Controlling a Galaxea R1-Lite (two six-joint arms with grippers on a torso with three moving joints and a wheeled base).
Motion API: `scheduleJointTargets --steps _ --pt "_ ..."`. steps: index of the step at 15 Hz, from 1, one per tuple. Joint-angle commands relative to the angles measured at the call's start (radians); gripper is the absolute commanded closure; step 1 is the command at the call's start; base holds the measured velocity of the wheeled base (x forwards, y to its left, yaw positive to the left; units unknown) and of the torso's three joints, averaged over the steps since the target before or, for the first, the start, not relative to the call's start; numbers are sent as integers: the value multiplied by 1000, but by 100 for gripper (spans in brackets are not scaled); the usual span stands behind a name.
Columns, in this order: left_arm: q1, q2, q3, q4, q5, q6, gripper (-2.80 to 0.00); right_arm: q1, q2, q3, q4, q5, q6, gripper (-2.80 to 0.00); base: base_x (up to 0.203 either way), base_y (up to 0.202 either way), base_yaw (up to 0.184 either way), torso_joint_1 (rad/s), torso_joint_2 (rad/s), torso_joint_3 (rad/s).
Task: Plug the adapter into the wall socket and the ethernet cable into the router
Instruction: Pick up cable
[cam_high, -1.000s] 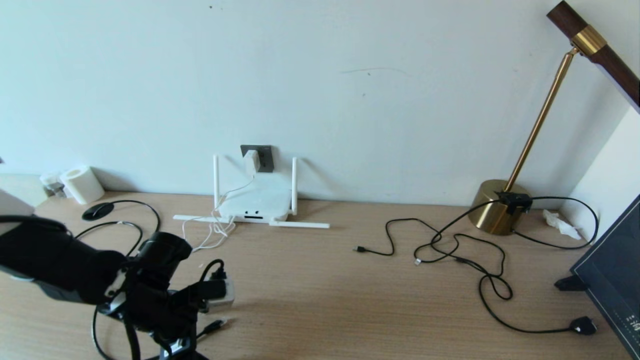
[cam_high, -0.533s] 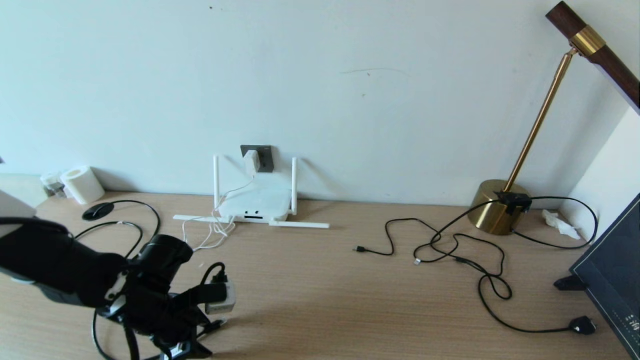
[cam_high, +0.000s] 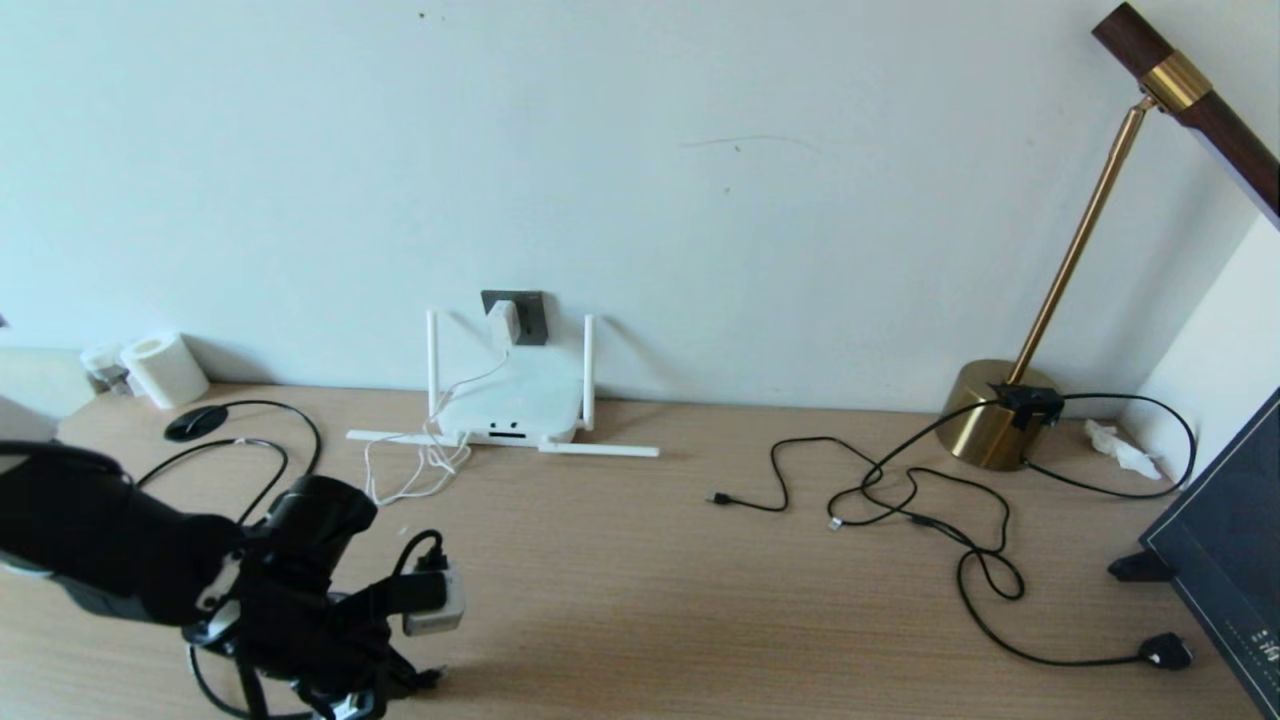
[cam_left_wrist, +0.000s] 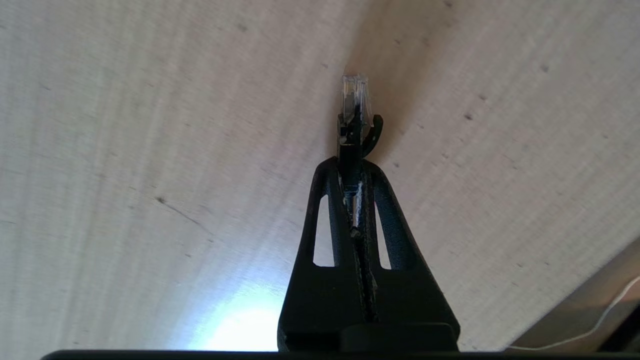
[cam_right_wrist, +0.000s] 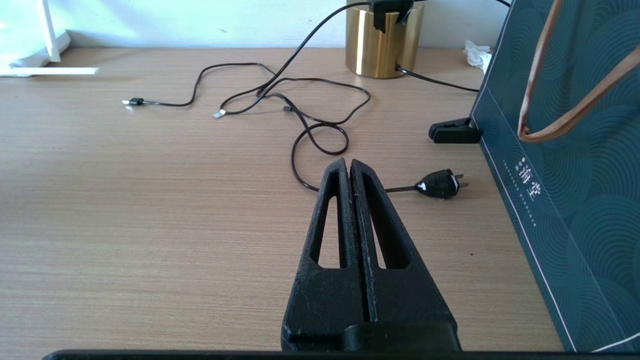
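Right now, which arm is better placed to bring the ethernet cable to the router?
The left. Its gripper has its jaws shut on the ethernet cable, on the router's side. The right gripper is shut, holding nothing.

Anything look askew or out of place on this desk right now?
Yes: the router has two antennas upright but two lying flat on the desk, splayed to either side. A crumpled tissue lies to the right of the brass lamp base. Loose black cords sprawl tangled nearby. The adapter sits in the wall socket.
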Motion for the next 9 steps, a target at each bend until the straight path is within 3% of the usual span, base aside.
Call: scheduleJointTargets --steps 1,5,9 --pt "-3 -50 16 5 -8 6 0 0 0 0 0 0 0 0 0 0 0 0 0 0" --pt "-66 -317 -15 105 -61 8 0 0 0 0 0 0 0 0 0 0 0 0 0 0" --pt "-95 -353 -187 250 -218 4 0 0 0 0 0 0 0 0 0 0 0 0 0 0"
